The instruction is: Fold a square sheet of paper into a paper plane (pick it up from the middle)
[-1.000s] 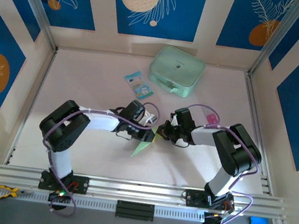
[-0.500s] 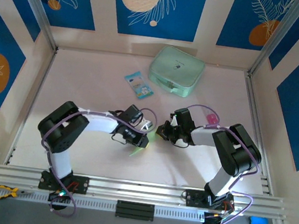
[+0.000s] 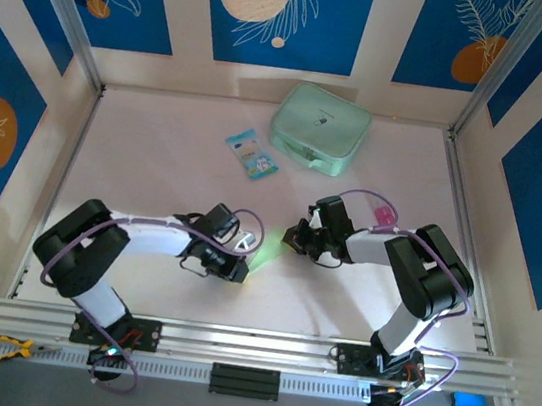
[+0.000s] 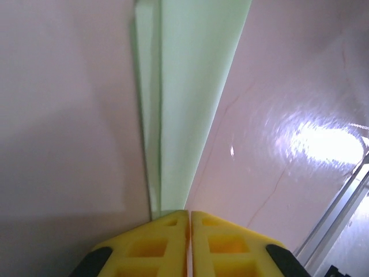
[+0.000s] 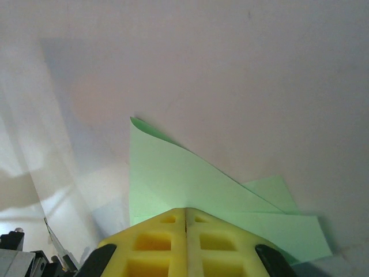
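The left arm has swung back toward the lower left of the overhead frame, its elbow lower and farther out than a second ago. The left gripper (image 3: 245, 268) has dropped nearer the table, and the folded green paper (image 3: 263, 258) now lies low between the two tools instead of hanging as a slanted flap. The right arm has not shifted.

In the left wrist view the yellow fingers (image 4: 144, 249) sit slightly apart at the bottom edge, by the narrow end of the paper. The paper runs up from them as a long layered strip and is cut off by the top of the picture. The right gripper (image 3: 289, 242) is pressed shut on the paper. In its own camera the yellow fingers (image 5: 151, 254) cover the held edge, with overlapping pointed layers fanning out behind them to the upper left and lower right.

From above, only a short pale sliver of the paper shows just left of centre, and both ends are hidden under the black gripper bodies. How many folds it carries is hard to make out.

Farther up the pale table (image 3: 156, 157), well apart from the arms, sit a blue-and-white packet (image 3: 252, 153) and a mint-green zip case (image 3: 320, 127). A small pink object (image 3: 383, 214) by the right arm is too small to identify. A metal rail (image 4: 340, 219) crosses the lower right corner of the left wrist view.
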Robot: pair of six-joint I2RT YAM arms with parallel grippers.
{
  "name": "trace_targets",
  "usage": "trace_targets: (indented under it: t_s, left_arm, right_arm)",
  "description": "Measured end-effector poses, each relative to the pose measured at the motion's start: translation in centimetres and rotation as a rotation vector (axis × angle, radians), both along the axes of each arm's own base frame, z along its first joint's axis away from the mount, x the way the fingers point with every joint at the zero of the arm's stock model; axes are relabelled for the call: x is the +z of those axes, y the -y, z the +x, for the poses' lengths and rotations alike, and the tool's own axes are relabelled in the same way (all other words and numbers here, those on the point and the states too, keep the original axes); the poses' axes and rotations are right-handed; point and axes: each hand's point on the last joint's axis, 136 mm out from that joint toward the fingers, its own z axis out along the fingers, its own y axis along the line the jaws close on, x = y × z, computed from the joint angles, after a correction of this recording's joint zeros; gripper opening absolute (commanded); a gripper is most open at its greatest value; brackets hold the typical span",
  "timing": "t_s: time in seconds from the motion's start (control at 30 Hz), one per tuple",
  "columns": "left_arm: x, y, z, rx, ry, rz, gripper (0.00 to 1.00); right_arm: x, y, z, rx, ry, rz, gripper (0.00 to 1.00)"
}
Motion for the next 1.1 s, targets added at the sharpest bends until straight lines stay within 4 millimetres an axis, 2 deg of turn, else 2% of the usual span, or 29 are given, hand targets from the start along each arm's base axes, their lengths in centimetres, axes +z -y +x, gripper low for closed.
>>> trace_targets:
  t_s: [0.17, 0.23, 0.4, 0.5, 0.63, 0.73, 0.93, 1.1]
  left_arm:
    - [0.4, -1.5, -1.3, 0.019, -0.006, 0.016, 0.04]
    - [1.6, -1.6, -1.3, 0.024, 0.030, -0.011, 0.04]
    - [5.9, -0.2, 0.6, 0.035, 0.178, -0.132, 0.07]
    - [6.8, 1.4, 2.4, 0.029, 0.202, -0.149, 0.07]
    - [6.4, 4.6, 5.3, 0.003, 0.195, -0.154, 0.07]
    - [5.2, 6.2, 6.4, -0.019, 0.172, -0.159, 0.06]
    - [2.7, 6.8, 6.7, -0.035, 0.114, -0.129, 0.07]
    - [2.1, 7.3, 6.8, -0.056, 0.115, -0.123, 0.07]
  right_arm:
    - [0.1, 0.0, 0.0, 0.000, -0.002, -0.002, 0.03]
    - [0.1, 0.0, 0.0, 0.001, -0.003, -0.002, 0.03]
    - [0.1, -0.1, 0.0, 0.002, -0.005, -0.003, 0.03]
    - [0.1, -0.1, 0.0, 0.001, -0.006, -0.004, 0.03]
    - [0.1, -0.1, 0.0, 0.001, -0.009, -0.006, 0.03]
    - [0.1, -0.1, 0.0, 0.001, -0.009, -0.006, 0.03]
    - [0.1, -0.1, 0.0, 0.002, -0.013, -0.008, 0.03]
    - [0.1, -0.1, 0.0, 0.002, -0.013, -0.009, 0.03]
